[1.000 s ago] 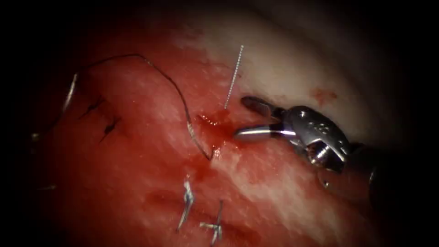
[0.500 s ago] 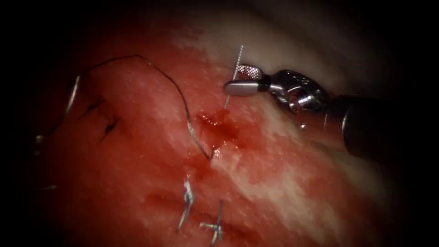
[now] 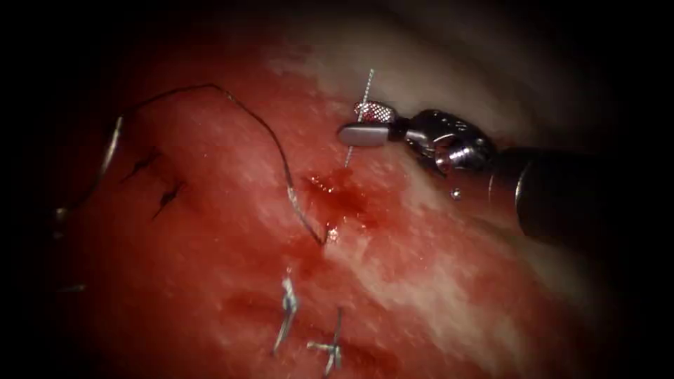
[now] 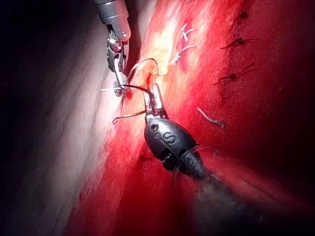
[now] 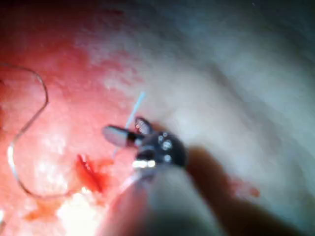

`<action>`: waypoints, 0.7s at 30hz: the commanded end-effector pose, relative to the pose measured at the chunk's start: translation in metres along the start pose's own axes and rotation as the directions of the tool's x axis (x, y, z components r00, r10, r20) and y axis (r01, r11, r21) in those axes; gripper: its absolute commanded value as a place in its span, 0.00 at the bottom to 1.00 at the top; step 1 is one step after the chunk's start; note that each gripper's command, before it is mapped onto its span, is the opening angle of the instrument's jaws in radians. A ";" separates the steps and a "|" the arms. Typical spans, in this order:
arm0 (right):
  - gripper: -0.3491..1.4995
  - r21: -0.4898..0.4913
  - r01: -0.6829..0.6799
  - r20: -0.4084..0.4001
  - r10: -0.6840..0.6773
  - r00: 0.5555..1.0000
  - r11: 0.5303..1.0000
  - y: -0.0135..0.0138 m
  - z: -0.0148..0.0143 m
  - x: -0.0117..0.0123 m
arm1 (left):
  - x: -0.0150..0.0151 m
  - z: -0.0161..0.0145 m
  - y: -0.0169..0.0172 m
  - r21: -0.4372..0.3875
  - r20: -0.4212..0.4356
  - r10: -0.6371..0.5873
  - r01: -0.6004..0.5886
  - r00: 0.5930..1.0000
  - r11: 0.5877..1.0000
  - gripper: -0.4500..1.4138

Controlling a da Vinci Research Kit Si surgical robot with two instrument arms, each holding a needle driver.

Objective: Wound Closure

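Note:
The short thread tail stands up out of the tissue (image 3: 210,231), entering it just right of the cut beside a puddle of red fluid (image 3: 337,193). My right tool (image 3: 351,121) comes in from the right. Its jaws are open and straddle the middle of the thread tail, one on each side, holding nothing. Dark thread (image 3: 277,151) runs from the cut in a long arc to the upper left. The right wrist view shows the same tool (image 5: 125,130) at the thread tail. In the left wrist view my left tool (image 4: 153,98) sits at the wound beside thread (image 4: 138,88); what it holds I cannot make out.
Finished stitches with cut thread ends (image 3: 286,312) lie lower along the cut, and dark ones (image 3: 168,193) sit at the left. Pale fat (image 3: 449,77) rises behind the right tool. Its thick shaft (image 3: 562,196) crosses the right side.
The right tool rose from beside the red puddle to the standing thread tail, then narrowed its jaws around the tail and edged left. The tail and the long thread have not moved.

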 end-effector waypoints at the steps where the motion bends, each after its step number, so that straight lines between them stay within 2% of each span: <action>1: 0.37 0.011 0.005 0.000 -0.005 1.000 1.000 -0.0003 0.0009 -0.0001 | -0.0007 0.0005 -0.0001 -0.002 -0.001 0.002 -0.002 1.000 1.000 0.00; 4: 0.26 0.018 0.019 -0.007 -0.019 1.000 1.000 -0.0009 0.0009 0.0000 | -0.0009 0.0004 -0.0001 -0.002 -0.001 0.003 -0.003 1.000 1.000 0.00; 5: 0.20 0.024 0.024 -0.011 -0.024 1.000 0.999 -0.0011 0.0008 0.0000 | -0.0010 0.0004 -0.0002 -0.002 -0.001 0.003 -0.003 1.000 1.000 0.00; 7: 0.00 0.042 0.023 -0.005 -0.023 1.000 0.999 -0.0013 0.0008 0.0000 | -0.0011 0.0004 -0.0002 -0.003 -0.001 0.003 -0.003 1.000 1.000 0.00; 14: 0.00 0.050 0.203 -0.022 -0.203 0.979 0.978 -0.0012 0.0003 0.0003 | -0.0013 0.0003 -0.0001 -0.002 0.000 0.005 -0.005 1.000 1.000 0.00; 21: 0.00 0.057 0.235 -0.061 -0.232 0.971 0.970 -0.0020 -0.0003 0.0016 | -0.0013 0.0003 0.0000 -0.001 0.000 0.005 -0.005 1.000 1.000 0.00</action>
